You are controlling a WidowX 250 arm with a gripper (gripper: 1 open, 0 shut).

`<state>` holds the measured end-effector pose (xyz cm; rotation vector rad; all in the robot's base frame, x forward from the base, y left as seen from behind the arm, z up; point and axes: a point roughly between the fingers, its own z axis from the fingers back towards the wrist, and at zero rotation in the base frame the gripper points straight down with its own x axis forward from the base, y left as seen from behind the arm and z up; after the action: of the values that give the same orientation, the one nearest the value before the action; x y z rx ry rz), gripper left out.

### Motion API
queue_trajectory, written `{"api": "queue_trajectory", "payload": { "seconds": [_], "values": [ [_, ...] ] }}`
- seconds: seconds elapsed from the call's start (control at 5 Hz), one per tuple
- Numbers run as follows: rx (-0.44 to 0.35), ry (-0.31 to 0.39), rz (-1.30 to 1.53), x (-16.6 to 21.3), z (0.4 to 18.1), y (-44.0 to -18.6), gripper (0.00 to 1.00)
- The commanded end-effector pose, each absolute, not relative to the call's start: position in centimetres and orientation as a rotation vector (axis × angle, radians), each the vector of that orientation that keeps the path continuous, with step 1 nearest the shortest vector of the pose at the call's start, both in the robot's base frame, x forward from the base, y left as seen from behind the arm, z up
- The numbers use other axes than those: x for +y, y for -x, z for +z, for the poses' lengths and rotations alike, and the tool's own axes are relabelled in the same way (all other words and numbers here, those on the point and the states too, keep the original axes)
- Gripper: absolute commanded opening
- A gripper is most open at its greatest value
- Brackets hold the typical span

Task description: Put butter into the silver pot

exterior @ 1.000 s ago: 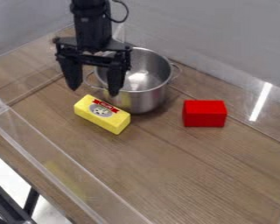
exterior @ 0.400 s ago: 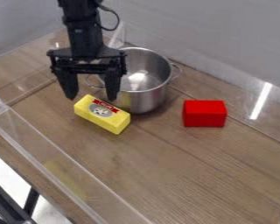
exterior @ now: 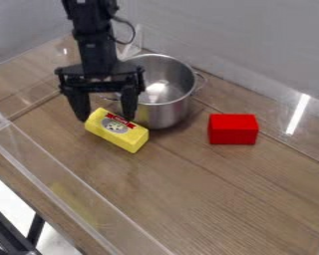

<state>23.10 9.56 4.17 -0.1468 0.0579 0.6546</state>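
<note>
The butter [exterior: 117, 130] lay flat on the wooden table [exterior: 215, 199], a yellow block set at a slant, with its red-and-white label facing up. You had the black gripper [exterior: 107, 118] down over the butter's far end, its two fingers spread apart, one at each side of the block. The claw was released; whether either finger touched the butter, you could not tell from this view. The arm [exterior: 96, 35] came down to it from the top of the view, with a dark cable [exterior: 128, 30] looping off beside it.

The silver pot [exterior: 169, 95] stood upright just beside the butter, on its far side, and the gripper hid part of its rim. Its mouth was open at the top, its steel inside shone, and a small handle showed at the rim on the side toward the red block.

That red block [exterior: 233, 129] sat on the table on the other side of the pot, apart from it and well apart from the butter. Behind everything rose a pale wall [exterior: 242, 40], and a bright streak of light lay on the clear panel or surface beyond the red block; you could not tell which.
</note>
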Motion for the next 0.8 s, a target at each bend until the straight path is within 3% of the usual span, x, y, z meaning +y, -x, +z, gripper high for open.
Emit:
{"api": "queue_trajectory", "payload": {
  "seconds": [0.0, 0.6],
  "values": [
    [0.046, 0.143, 0.706, 9.4, 2.9, -23.2, 1.00],
    [0.052, 0.152, 0.786, 9.1, 0.4, -23.6, 1.00]
  ]
}}
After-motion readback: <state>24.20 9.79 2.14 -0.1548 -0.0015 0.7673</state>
